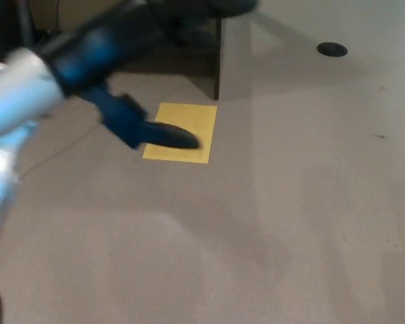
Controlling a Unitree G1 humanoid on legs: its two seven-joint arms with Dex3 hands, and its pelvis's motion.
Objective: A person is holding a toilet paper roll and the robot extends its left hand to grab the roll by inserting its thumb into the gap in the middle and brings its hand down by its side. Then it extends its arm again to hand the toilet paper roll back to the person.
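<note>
- Left hand [131, 81] is up in the top-left of the head view, blurred. Its fingers are spread: the thumb [163, 135] juts out to the right on its own and the thick fingers [212, 7] run up to the top edge. It's holding nothing.
- Silver-blue forearm [10, 101] enters from the left edge, also smeared by motion.
- Toilet paper roll: not visible anywhere in the view. No person's hand visible either. I can't say where the roll is from here.
- My read on the step: with an empty hand and no roll in sight, this is either after the hand-back or ahead of a fresh reach. I can't tell which.
- Next move, if a grab is due: I need the roll back in view first, then line the thumb up with the core hole before closing.
- Yellow patch [180, 132] lies on the beige floor [270, 223], just under and behind the thumb tip as seen from the camera.
- Dark furniture base [155, 57] and a vertical panel edge [220, 50] sit behind the hand, well clear of it.
- Dark round spot [332, 48] on the floor far right, well apart from everything.
- Right hand doesn't show.
</note>
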